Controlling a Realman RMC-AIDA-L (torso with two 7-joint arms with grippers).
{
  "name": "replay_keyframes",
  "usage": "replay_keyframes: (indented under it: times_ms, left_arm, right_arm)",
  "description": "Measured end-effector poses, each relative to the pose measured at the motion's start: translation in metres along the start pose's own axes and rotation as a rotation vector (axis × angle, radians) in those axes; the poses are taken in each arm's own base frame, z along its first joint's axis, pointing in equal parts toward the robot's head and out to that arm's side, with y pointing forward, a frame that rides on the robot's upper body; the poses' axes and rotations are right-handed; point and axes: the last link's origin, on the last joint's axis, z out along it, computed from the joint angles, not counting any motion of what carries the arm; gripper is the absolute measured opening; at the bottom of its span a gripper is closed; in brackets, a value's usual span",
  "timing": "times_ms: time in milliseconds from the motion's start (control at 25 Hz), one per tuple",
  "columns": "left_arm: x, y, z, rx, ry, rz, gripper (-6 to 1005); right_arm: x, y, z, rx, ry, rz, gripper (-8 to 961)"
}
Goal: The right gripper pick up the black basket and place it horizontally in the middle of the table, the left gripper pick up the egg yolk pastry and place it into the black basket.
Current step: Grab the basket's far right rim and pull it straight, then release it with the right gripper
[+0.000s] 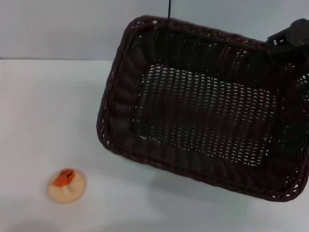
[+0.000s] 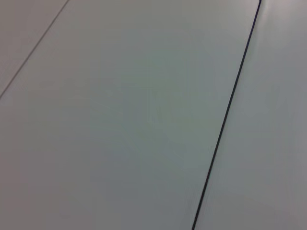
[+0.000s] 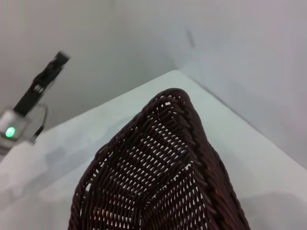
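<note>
The black basket [image 1: 203, 111] is woven wicker, dark brown-black, with an open lattice base that lets light through, ribbed sloping sides and a rough braided rim carrying a faint sheen. The egg yolk pastry [image 1: 66, 185] looks soft and matt, a cream dough-like dome with a smooth orange-red patch on top. Under both, the table [image 1: 43, 111] is a plain, smooth white surface with a dull finish.
</note>
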Motion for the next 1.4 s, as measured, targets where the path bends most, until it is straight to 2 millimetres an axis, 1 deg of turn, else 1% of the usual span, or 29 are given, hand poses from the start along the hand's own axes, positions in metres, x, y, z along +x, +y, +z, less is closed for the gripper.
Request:
replay_keyframes:
  times_ms: [200, 360, 480, 640, 1000, 1200, 1400]
  left_arm:
    - [-0.004, 0.001, -0.001, -0.006, -0.027, -0.007, 616]
    - [-0.005, 0.002, -0.004, -0.004, -0.042, -0.01, 615]
    - [-0.007, 0.004, -0.006, -0.005, -0.049, -0.019, 614]
    - [-0.008, 0.005, -0.007, -0.007, -0.056, -0.027, 613]
    - [-0.01, 0.007, -0.008, -0.005, -0.063, -0.04, 611]
    - [-0.013, 0.009, -0.007, -0.005, -0.071, -0.055, 609]
    - [-0.014, 0.01, -0.008, -0.006, -0.076, -0.059, 608]
  right_arm:
    - [-0.003, 0.006, 0.019, -0.052, 0.061, -0.156, 194]
    - [0.0, 0.008, 0.035, -0.076, 0.13, -0.226, 194]
    - [0.002, 0.006, 0.042, -0.064, 0.157, -0.253, 194]
    - [0.004, 0.004, 0.047, -0.053, 0.167, -0.269, 195]
    - [0.012, -0.004, 0.047, 0.006, 0.148, -0.285, 193]
    - [0.016, -0.01, 0.053, 0.036, 0.124, -0.303, 191]
    - [0.018, -0.012, 0.058, 0.044, 0.108, -0.333, 191]
